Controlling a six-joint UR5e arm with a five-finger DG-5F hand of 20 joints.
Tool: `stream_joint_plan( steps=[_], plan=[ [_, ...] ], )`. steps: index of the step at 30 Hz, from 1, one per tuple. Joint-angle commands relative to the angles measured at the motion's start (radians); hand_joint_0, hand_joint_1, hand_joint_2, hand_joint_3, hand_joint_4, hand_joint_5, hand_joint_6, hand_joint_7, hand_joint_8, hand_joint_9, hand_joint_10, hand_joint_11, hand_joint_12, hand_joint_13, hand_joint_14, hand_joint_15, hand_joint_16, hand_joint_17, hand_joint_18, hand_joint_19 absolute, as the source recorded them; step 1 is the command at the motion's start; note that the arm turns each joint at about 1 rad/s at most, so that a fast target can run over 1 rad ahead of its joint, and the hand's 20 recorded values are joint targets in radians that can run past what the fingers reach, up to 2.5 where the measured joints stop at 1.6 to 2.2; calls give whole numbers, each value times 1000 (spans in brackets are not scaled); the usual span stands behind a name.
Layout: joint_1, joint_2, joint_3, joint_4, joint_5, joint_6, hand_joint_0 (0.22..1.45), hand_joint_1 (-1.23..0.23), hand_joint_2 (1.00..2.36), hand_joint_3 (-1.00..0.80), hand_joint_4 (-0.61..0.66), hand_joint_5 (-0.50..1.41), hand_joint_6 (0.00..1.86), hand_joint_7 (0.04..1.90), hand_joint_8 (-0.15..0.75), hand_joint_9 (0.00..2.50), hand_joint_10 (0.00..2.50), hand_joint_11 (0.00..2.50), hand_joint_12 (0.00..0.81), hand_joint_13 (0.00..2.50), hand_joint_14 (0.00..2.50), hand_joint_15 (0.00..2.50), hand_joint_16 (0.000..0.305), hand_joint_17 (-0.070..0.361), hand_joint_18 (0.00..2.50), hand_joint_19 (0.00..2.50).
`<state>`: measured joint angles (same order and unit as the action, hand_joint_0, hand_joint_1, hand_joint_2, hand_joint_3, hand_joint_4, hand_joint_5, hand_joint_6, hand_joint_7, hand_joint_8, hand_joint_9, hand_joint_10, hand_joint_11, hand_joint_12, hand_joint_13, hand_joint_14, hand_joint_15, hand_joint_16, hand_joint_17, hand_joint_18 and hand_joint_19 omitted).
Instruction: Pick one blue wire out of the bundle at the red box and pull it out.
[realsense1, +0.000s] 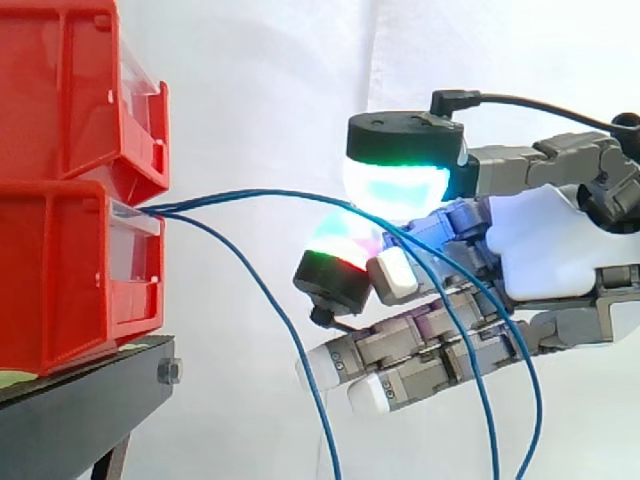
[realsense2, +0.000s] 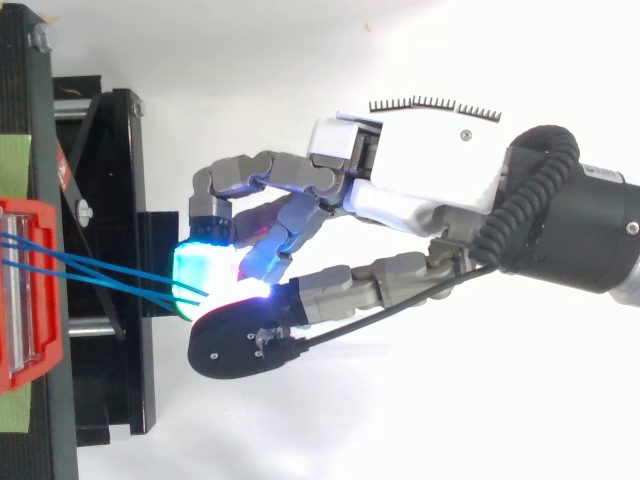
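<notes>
The hand (realsense1: 560, 240) reached in level, its wrist away from the red bins (realsense1: 60, 270) and its fingertips toward them. It was closed in a pinch. The thumb's pad (realsense1: 395, 185), glowing cyan and green, sat on top. A finger pad lit red and green was pressed up just beneath it. The blue wires (realsense1: 250, 192) ran between the two pads. The remaining fingers lay lower and straighter, under the pinch, with the wires hanging in front of them.

The wires left the bins at the seam between the upper and lower bin, well out beyond the fingertips. They spanned the open gap to the hand in a shallow arc. One strand dropped away before reaching the pads and hung below the fingertips. The others passed through the pinch and trailed down across the lower fingers.

From above, the hand (realsense2: 420, 175) showed its curled fingers meeting at the glowing pads. The wires (realsense2: 100, 265) converged there from the bins (realsense2: 30, 210). The bins sat on a black stand (realsense1: 90, 400) ahead of the fingertips.
</notes>
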<state>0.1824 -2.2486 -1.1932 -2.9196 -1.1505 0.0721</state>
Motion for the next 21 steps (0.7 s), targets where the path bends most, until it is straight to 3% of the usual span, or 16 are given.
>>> stream_joint_plan(
  steps=[1,6,13,21],
  plan=[
    [-1,0,0,-1,0,0,606,-734,1020,-140,416,-22,504,1423,216,1029,19,475,361,458,8,173,60,134,362,373],
    [-1,0,0,-1,0,0,633,-746,1022,-179,394,-33,505,1358,219,1009,21,529,357,449,8,180,57,129,350,360],
    [0,0,0,2,0,0,605,-798,1024,-177,331,-47,502,1475,225,983,29,719,367,412,9,195,58,131,322,338],
    [0,0,0,0,0,2,593,-875,1020,-237,341,-52,500,1528,227,939,28,727,371,356,7,156,60,134,285,289]
  ],
)
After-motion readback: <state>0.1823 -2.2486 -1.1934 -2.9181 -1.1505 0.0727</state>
